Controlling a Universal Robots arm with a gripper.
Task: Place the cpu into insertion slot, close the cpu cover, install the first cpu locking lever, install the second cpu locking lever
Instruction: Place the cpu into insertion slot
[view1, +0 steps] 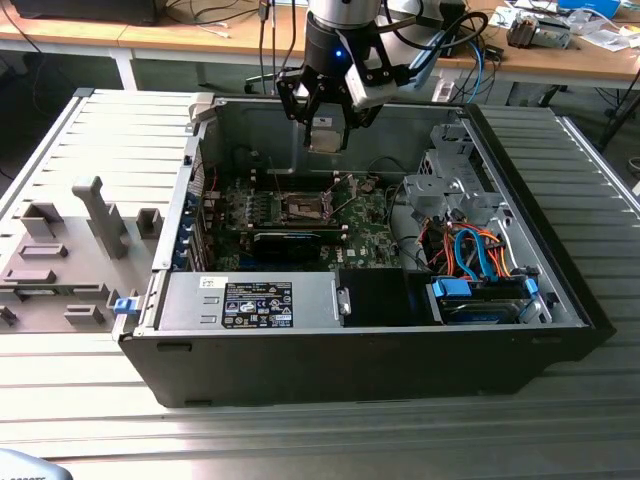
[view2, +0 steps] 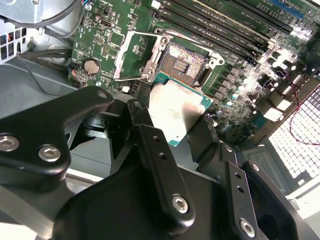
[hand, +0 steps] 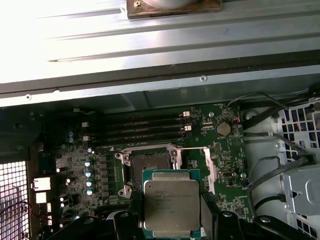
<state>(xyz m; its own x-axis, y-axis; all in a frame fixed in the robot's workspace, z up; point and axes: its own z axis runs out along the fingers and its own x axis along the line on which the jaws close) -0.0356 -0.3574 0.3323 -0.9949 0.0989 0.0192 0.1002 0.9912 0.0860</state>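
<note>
Gripper (view1: 327, 130) clamped on two opposite edges of the cpu (hand: 171, 202), holding it flat in the air over the board (hand: 225, 160), clear of the open socket (hand: 150, 161); judged: keep chip level, square to socket, no sideways slide.

The cpu (hand: 171, 197), a flat square chip with a silvery-grey top, which I hold in the pincer (hand: 172, 212) above the uncovered insertion slot (hand: 150, 162), apart from it.

Blue and orange cables (view1: 478, 250) lie inside the open computer case (view1: 400, 370).
</note>
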